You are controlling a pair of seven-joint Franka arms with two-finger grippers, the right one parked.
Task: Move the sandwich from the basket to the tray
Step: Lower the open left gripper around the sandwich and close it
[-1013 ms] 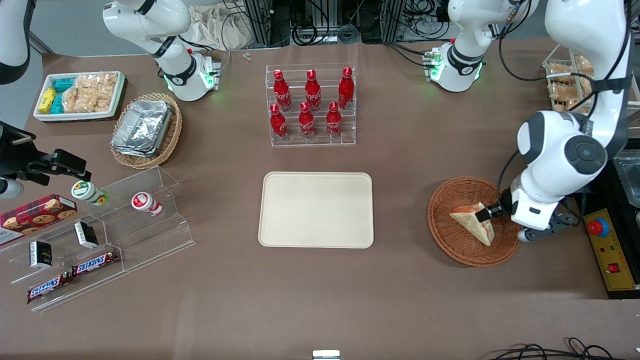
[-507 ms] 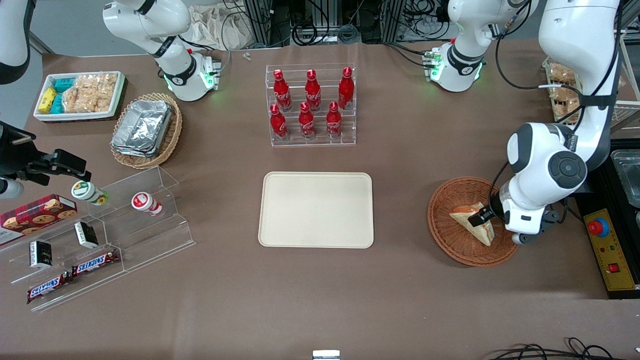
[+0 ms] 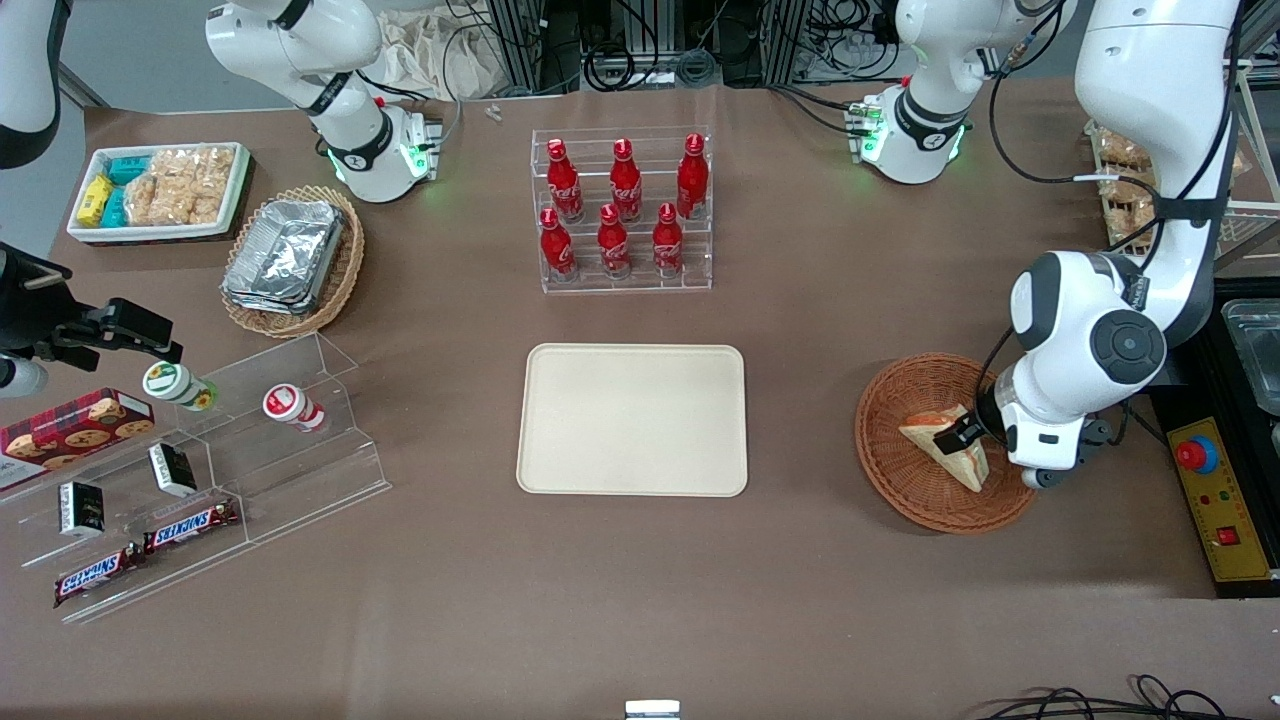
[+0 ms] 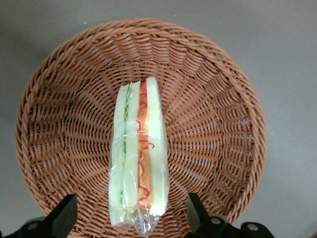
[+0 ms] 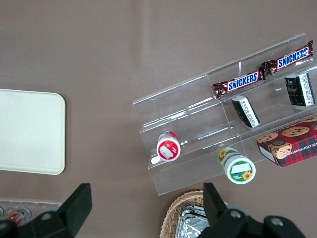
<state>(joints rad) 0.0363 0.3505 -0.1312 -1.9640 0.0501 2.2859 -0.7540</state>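
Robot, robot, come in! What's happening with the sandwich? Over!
Gripper open, coming down over the plastic-wrapped triangular white-bread sandwich. Sandwich not yet gripped, lying in round reddish-brown wicker basket. Cream rectangular tray waiting.

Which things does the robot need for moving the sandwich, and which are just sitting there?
Needed:
sandwich, standing on edge in the basket
basket
tray, nothing on it
gripper, open, its fingers still above the sandwich

Just sitting there:
red bottles
foil containers
Snickers bars
cookie box
two small cups
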